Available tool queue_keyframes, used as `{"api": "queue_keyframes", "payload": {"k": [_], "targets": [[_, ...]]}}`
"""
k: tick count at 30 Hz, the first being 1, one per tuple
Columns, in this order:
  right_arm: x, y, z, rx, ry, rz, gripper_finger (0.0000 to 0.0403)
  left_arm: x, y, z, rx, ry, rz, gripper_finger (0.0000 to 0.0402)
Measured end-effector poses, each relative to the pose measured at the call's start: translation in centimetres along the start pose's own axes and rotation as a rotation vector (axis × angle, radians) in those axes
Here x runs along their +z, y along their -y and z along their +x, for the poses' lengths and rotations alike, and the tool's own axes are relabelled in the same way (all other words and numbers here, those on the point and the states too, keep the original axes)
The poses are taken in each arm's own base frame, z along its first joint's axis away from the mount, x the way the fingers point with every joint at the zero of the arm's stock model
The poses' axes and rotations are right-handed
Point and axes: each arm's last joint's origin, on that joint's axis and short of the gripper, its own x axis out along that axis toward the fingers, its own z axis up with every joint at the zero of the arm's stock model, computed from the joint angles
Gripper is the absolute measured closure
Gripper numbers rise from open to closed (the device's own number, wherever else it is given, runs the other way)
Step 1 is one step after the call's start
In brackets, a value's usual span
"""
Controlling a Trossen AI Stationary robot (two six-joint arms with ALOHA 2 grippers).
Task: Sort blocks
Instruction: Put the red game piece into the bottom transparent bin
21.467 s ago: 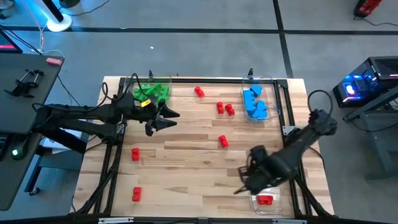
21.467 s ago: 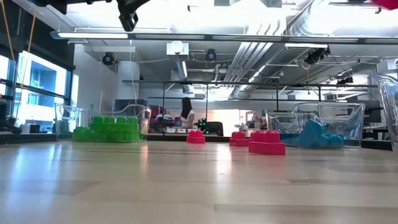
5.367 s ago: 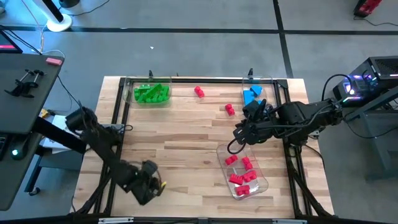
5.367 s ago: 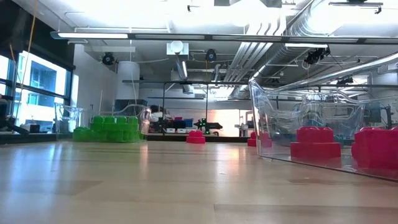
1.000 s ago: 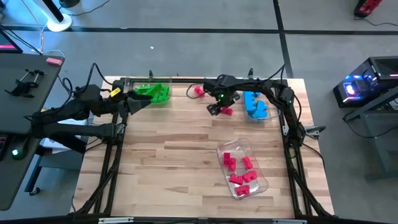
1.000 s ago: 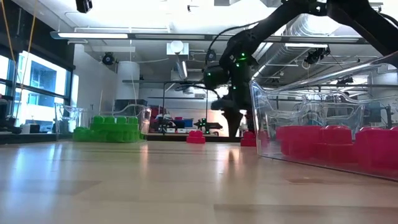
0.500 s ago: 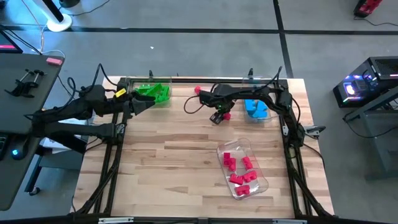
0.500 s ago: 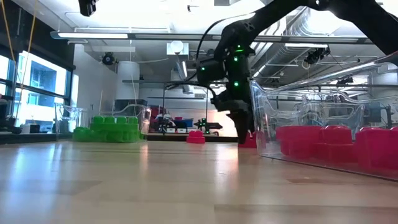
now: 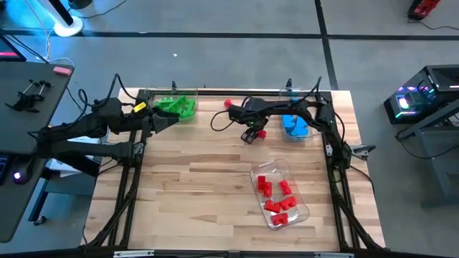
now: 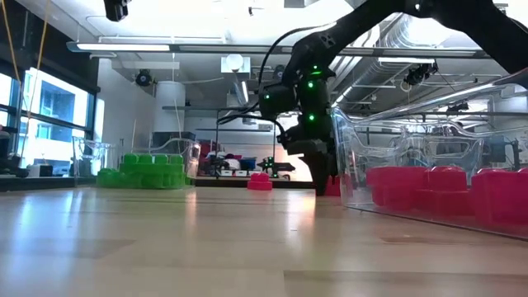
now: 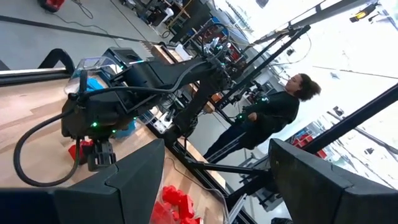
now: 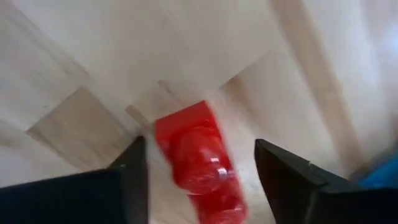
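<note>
One red block is lying at the far middle of the table, between the open fingers of the right gripper, not gripped; light, hard, probably slippery, so pinching its flat sides looks safest. The left gripper is waiting open by the green blocks.

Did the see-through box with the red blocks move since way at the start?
Yes. The clear tray of red blocks sat at the table's near edge by the right corner; now it lies farther in, toward the middle.
</note>
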Motion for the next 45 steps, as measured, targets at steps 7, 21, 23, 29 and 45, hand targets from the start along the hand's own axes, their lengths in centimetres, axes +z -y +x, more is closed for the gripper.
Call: {"api": "queue_keyframes", "payload": {"k": [7, 21, 23, 29, 45], "targets": [[0.0, -0.7, 0.6, 0.024, -0.027, 0.005, 0.0306, 0.0, 0.0, 0.0, 0.001, -0.002, -0.006, 0.0126], [-3.0, -0.9, -6.1, 0.055, 0.088, 0.027, 0.0399, 0.0, 0.0, 0.0, -0.003, 0.003, 0.006, 0.0126], [-4.2, -1.5, -8.3, 0.085, 0.154, 0.039, 0.0396, 0.1, 0.0, 0.0, -0.001, 0.007, 0.014, 0.0126], [-9.5, -4.8, -15.0, 0.281, 0.317, 0.093, 0.04, 0.1, 0.1, 0.5, -0.003, 0.012, 0.056, 0.0126], [-24.0, -17.5, -14.6, 0.403, 0.106, 0.165, 0.0397, -0.5, -0.4, 2.2, 0.036, -0.04, 0.067, 0.0126]]}}
